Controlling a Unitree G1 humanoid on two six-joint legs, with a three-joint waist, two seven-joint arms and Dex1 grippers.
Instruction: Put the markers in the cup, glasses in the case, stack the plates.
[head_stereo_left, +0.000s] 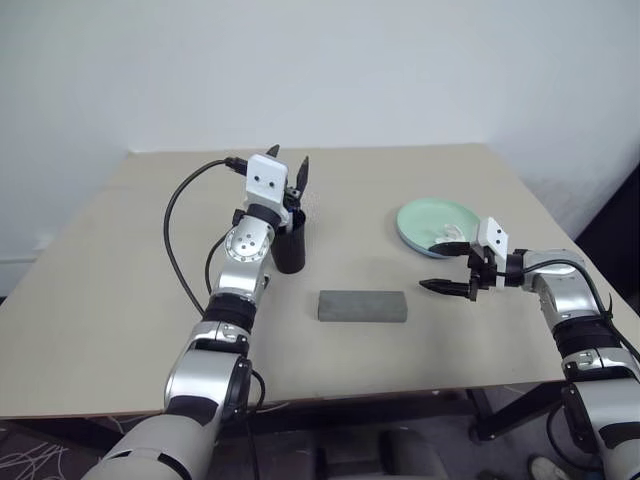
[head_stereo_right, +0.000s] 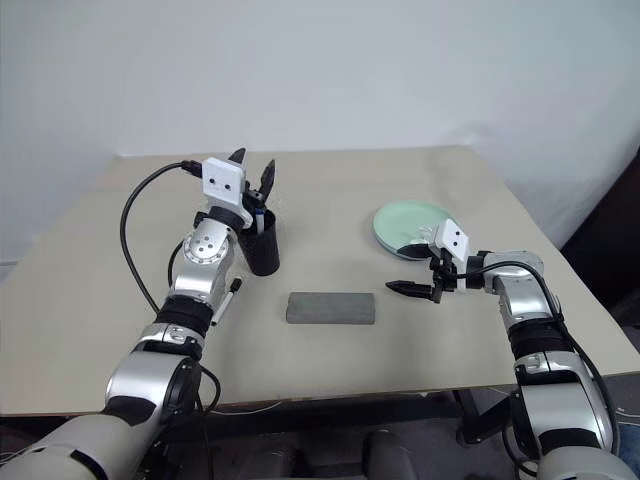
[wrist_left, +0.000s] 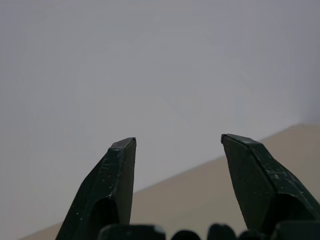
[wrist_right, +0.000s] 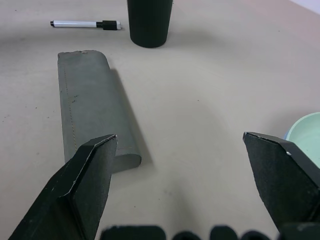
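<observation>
The black cup stands upright left of the table's centre. My left gripper hovers just above its rim, open and pointing up, with nothing between its fingers. A marker's blue end pokes out of the cup. Another marker, white with a dark cap, lies on the table beside my left forearm. The grey case lies shut in front of the cup. The mint green plate rests on the light blue one at the right. My right gripper is open, low over the table between case and plates. The glasses are on the green plate.
The clear glasses lie on the near edge of the green plate, close to my right wrist. A black cable loops off my left arm over the table. The table ends at a white wall behind.
</observation>
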